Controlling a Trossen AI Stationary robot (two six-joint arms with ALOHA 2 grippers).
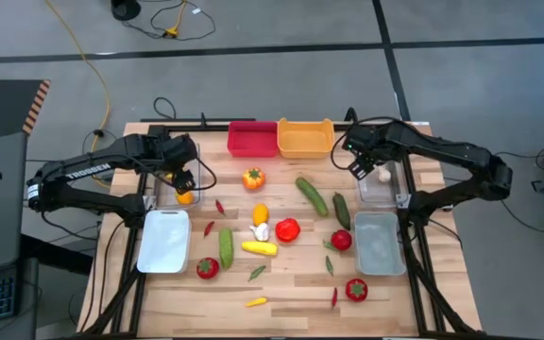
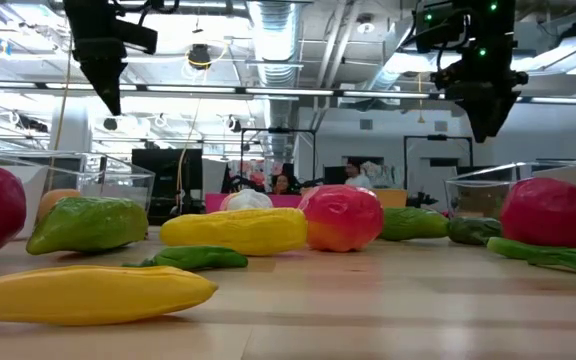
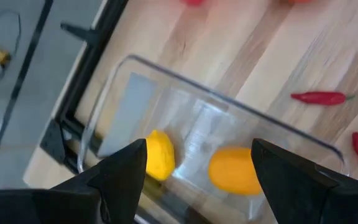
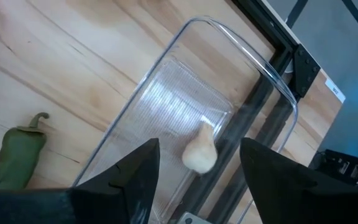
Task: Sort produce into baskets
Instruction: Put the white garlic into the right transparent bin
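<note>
The right gripper [image 4: 194,186] hangs over the clear tub [image 4: 241,53] at the right rear of the table, its fingers spread with nothing between them. A white garlic bulb [image 4: 201,151] lies on the tub floor directly below, apart from both fingers; it looks freshly dropped there, which would explain why the jaws stand apart.

Across the table, the left gripper [image 3: 197,180] hovers above the other clear tub [image 3: 166,81], also open and empty. Inside that tub sit a yellow piece [image 3: 159,154] and an orange piece [image 3: 234,169], side by side, so this tub seems to be collecting the yellow-orange produce.

Most of the produce is not yet sorted. On the bare wood in the middle lie a cucumber [image 1: 312,195], a red tomato [image 1: 287,229], a yellow squash [image 1: 259,248] and a few small chilies. The red bin [image 1: 252,138] and the yellow bin [image 1: 305,138] at the back edge look empty, as do the two pale trays, one on each side nearer the front [image 1: 164,241].

My guess is that the job is at an early stage.
</note>
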